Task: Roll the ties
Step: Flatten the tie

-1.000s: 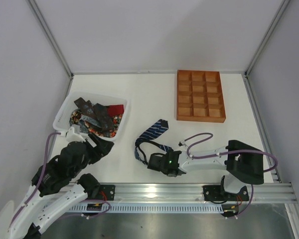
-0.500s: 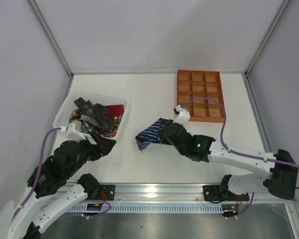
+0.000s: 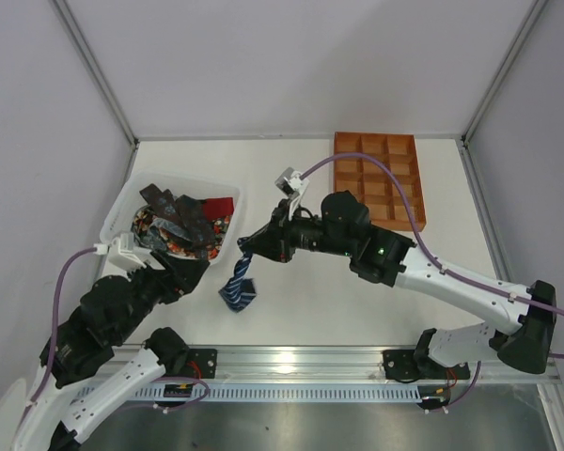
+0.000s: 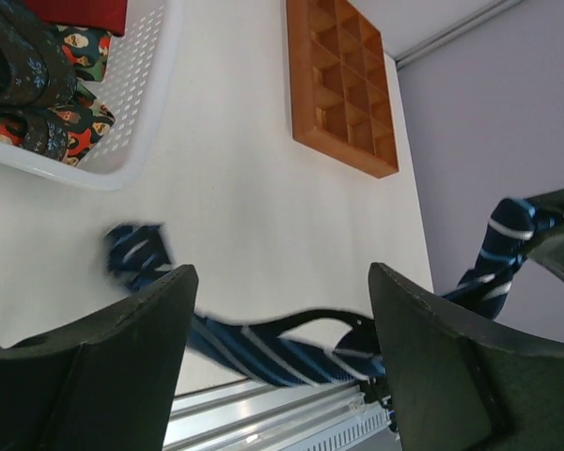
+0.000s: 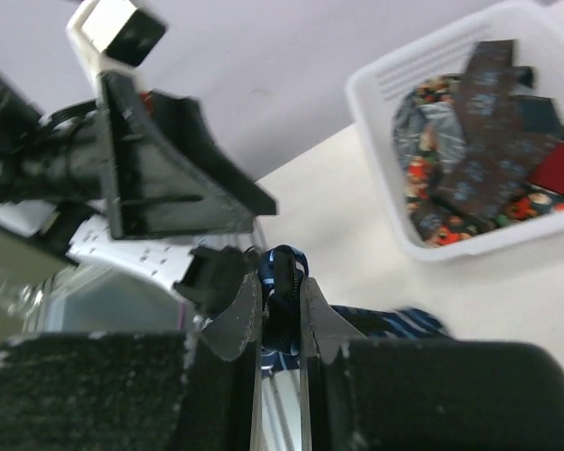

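Note:
A navy tie with light-blue stripes (image 3: 240,291) hangs from my right gripper (image 3: 255,247), which is shut on a folded bunch of it above the table. In the right wrist view the jaws (image 5: 282,282) pinch the fabric, and the tie's lower part (image 5: 395,324) trails blurred below. My left gripper (image 3: 183,272) stands open just left of the hanging tie. In the left wrist view the striped tie (image 4: 263,346) runs across behind the gap between its fingers (image 4: 280,282), touching neither. Several dark, red and patterned ties (image 3: 179,225) lie heaped in the white basket (image 3: 116,209).
The orange-brown compartment tray (image 3: 376,178) sits at the back right, seen also in the left wrist view as the tray (image 4: 343,85). The basket's rim (image 4: 141,141) lies close to the left gripper. A metal rail (image 3: 357,362) runs along the near table edge.
My right gripper closed on the navy tie near the table front, lifted it and swung left toward the basket. The tie now dangles. The left arm shifted slightly.

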Action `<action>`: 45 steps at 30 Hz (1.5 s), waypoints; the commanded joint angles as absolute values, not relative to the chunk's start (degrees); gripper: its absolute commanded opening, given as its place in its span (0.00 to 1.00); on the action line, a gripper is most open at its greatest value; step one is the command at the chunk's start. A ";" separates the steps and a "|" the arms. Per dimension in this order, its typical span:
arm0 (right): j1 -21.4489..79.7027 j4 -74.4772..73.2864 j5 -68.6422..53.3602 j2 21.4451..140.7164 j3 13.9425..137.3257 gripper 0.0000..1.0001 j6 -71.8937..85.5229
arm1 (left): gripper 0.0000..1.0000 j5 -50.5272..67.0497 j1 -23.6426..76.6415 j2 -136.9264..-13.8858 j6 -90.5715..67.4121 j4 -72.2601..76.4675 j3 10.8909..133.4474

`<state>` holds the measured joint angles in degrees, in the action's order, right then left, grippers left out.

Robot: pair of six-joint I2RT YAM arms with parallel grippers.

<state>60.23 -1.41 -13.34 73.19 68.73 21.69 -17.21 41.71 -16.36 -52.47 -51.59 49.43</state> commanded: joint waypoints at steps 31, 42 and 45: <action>51.33 -26.10 41.83 3.16 13.00 0.69 50.18 | 0.49 14.59 47.37 -37.70 -51.06 -9.24 26.55; 51.24 -33.14 34.65 32.74 30.03 0.83 52.23 | 0.41 13.71 52.47 -47.54 -52.47 -7.03 24.96; 51.15 -33.75 32.79 38.91 35.14 0.63 51.59 | 0.30 13.71 52.82 -51.06 -53.08 -6.95 24.61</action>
